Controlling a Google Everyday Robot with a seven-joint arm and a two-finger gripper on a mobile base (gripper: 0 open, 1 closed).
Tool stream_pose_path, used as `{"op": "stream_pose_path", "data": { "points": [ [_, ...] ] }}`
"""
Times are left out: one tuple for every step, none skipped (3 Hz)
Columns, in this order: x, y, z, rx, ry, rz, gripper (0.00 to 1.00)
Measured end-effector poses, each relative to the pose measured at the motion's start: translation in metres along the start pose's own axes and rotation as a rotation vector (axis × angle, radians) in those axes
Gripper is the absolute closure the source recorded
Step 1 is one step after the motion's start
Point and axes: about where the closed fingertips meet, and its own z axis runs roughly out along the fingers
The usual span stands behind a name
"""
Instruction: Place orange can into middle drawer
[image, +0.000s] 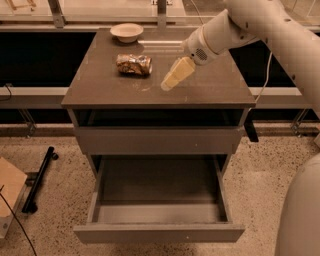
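Observation:
The orange can lies on its side on the cabinet top, left of the middle; it is dented, shiny orange-gold and brown. My gripper hangs over the cabinet top just right of the can, pointing down and to the left, a short gap away and holding nothing. The white arm comes in from the upper right. The middle drawer is pulled out wide below, with a bare grey floor. A closed grey drawer front sits above it.
A shallow white bowl stands at the back of the cabinet top. A black bar and a cardboard piece lie on the speckled floor at left. Part of the robot's white body fills the lower right.

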Motion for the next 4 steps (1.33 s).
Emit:
{"op": "stream_pose_path", "data": {
  "points": [
    [0.0, 0.0, 0.0, 0.0, 0.0, 0.0, 0.0],
    [-0.005, -0.001, 0.012, 0.007, -0.028, -0.004, 0.0],
    [-0.018, -0.009, 0.031, 0.025, -0.084, -0.018, 0.0],
    [-0.029, -0.021, 0.053, 0.027, -0.124, -0.025, 0.0]
  ]
}}
